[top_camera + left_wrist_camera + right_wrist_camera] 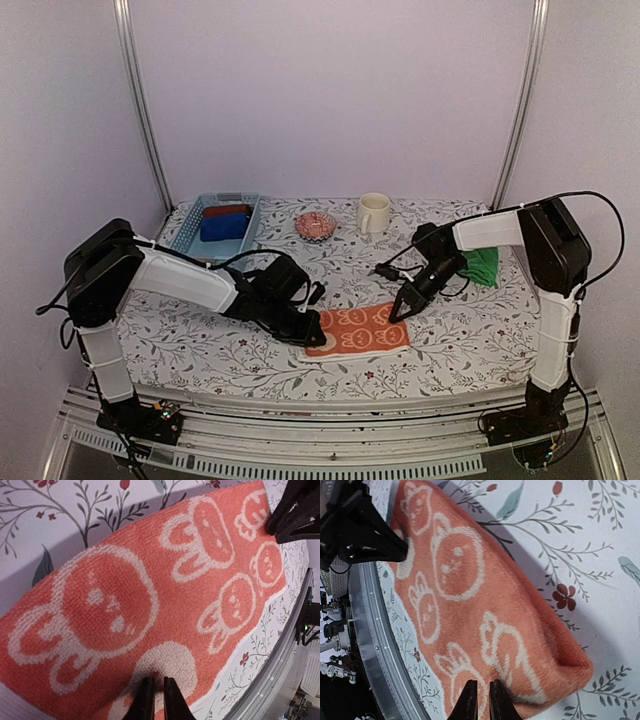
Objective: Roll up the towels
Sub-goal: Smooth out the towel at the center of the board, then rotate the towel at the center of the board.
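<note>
Pinching orange towel [357, 330] at both short ends, flat on the table [200, 350] otherwise.

Left gripper [313, 328]: at the towel's left end, jaws drawn almost together, fingertips [146, 702] down on a white print with a small pucker of cloth between them. Read as a grip on the towel.

Right gripper [402, 308]: at the towel's right end, far corner, jaws likewise nearly closed, fingertips [469, 702] on the edge, cloth tented up toward them. Read as a grip too.

Key relation: towel's long axis running left to right, straight from one gripper to the other, far corner slightly higher on the right in the top view. Neither arm nearer, each already on its own end. Judged not yet rolled; next move probably swivelling the whole towel flat on the table, its right end coming toward the front.

Green towel [483, 265]: beyond the orange towel's right end, farther back, bunched, just behind the right arm, untouched.

Containers, all behind the orange towel:
- basket [228, 197], back left, holding a blue roll [224, 228] and a dark red roll [226, 211].
- small bowl [316, 226], directly behind, contents unclear.
- mug [373, 212], behind and slightly right, inside not visible.
</note>
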Robot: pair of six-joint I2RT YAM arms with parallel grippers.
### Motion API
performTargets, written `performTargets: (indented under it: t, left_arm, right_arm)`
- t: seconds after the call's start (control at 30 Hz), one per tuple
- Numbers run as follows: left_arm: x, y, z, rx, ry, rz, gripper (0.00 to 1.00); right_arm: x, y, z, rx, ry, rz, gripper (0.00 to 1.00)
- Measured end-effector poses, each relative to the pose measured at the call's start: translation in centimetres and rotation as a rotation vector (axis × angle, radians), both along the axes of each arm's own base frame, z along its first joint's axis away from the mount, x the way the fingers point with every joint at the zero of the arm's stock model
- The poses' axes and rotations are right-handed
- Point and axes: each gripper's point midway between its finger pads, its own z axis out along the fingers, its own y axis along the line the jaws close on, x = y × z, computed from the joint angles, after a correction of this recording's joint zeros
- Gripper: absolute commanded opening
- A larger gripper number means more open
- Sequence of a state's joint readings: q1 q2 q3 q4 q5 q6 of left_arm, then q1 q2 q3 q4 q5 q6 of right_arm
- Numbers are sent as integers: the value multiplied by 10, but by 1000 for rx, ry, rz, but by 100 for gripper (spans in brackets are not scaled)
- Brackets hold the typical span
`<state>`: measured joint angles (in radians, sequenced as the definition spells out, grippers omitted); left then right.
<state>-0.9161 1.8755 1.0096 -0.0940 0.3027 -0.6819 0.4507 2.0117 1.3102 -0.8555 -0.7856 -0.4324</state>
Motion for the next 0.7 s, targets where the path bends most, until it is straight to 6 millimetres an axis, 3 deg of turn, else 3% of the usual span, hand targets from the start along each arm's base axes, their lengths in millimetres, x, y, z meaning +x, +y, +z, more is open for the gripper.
performTargets:
  t: [0.13,0.3,0.43,0.57,0.63,0.7]
  left_arm:
    - [1,2,-4,14,0,6,8]
    - [14,10,-6,36,-24,22,7]
    - [51,10,-7,55,-73,34,6]
    - [97,0,-5,75,-158,11,8]
    - [108,-3,-2,86,-189,-9,9]
    - [111,-1,3,91,-209,-22,9]
  right_arm:
    - [13,-3,-30,-51,54,-57,12]
    - [12,-5,-30,-32,89,-103,12]
    - [-10,-3,-24,-23,86,-75,15]
    - [-63,26,-4,9,121,87,16]
    - [-78,44,11,53,124,156,16]
    - [-81,52,26,92,105,185,17]
